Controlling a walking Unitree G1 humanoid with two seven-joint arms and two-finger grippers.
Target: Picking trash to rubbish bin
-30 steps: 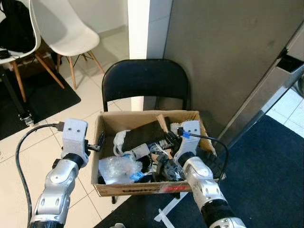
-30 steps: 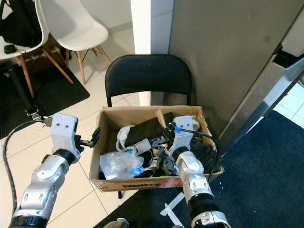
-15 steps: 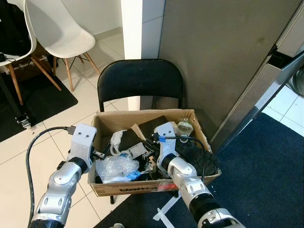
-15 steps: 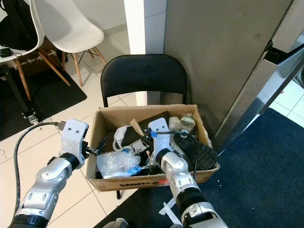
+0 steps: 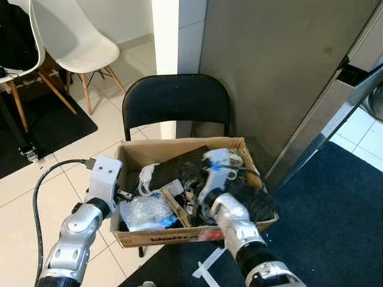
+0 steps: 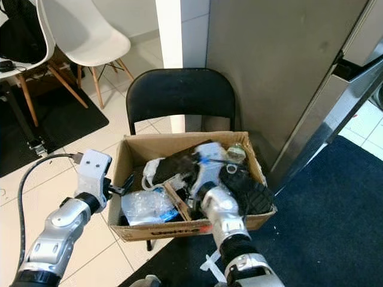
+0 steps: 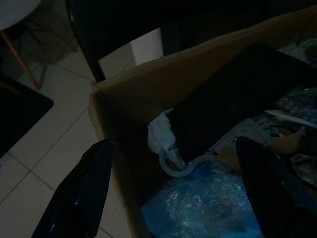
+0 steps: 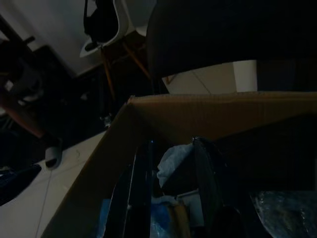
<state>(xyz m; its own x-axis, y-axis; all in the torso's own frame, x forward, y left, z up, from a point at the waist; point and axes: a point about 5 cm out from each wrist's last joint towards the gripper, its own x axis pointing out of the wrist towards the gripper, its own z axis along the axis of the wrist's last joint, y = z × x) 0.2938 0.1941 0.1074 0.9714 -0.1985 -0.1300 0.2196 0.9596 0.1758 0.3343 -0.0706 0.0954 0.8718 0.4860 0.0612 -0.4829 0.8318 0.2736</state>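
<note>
Cardboard box full of trash, sitting on the seat of a black folding chair against a grey wall panel. Inside the box: crumpled clear plastic packaging with a blue patch at the near left, a white crumpled bag behind it, a large black flat piece tilted across the middle, a strip of brown cardboard leaning diagonally, a clear bottle at the far right corner, and a black rubbery tyre-like object draped over the right edge.

Left end effector held just outside the box's left wall at rim height, fingers spread wide apart and gripping nothing; in the left wrist view, one finger outside the cardboard wall and the other over the contents, with the white bag and clear plastic between them. Black cable looping from the left wrist housing.

Right end effector down inside the box near the middle, its wrist blurred in the head views; in the right wrist view, fingers slightly apart, framing the white bag and the edge of the black flat piece. Cannot tell whether anything is gripped.

White shell chairs with wooden legs on pale floor tiles at the upper left; dark blue carpet at the right.
</note>
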